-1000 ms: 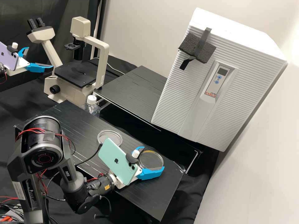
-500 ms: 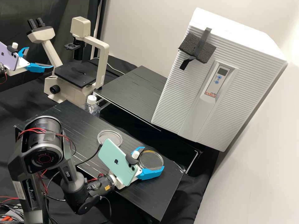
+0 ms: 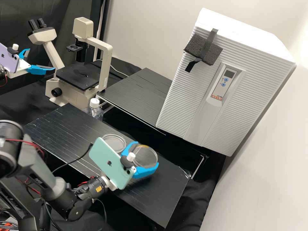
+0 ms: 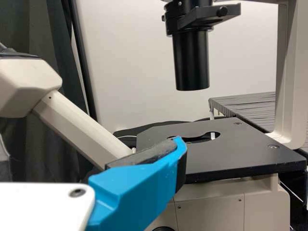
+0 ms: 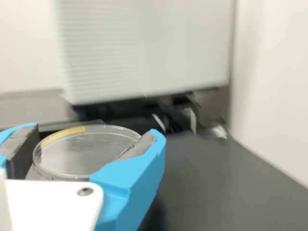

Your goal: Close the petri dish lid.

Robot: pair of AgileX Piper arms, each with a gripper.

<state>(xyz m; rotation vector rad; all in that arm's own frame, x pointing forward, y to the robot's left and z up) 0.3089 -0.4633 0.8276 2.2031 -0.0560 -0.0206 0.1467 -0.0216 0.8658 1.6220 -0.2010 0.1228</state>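
Lid [image 3: 145,159], inside claw [image 3: 147,152], nearer dish [image 3: 112,141]

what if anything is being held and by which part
The lid, by opposite sides of its rim, in the right pincer. The left pincer holds nothing.

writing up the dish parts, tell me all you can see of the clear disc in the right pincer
The clear disc is round, shallow and see-through, like plastic or glass, with a thin rim and a yellow strip along it. The right pincer grips it from opposite sides. It looks nearly level over the black board, near another clear dish.
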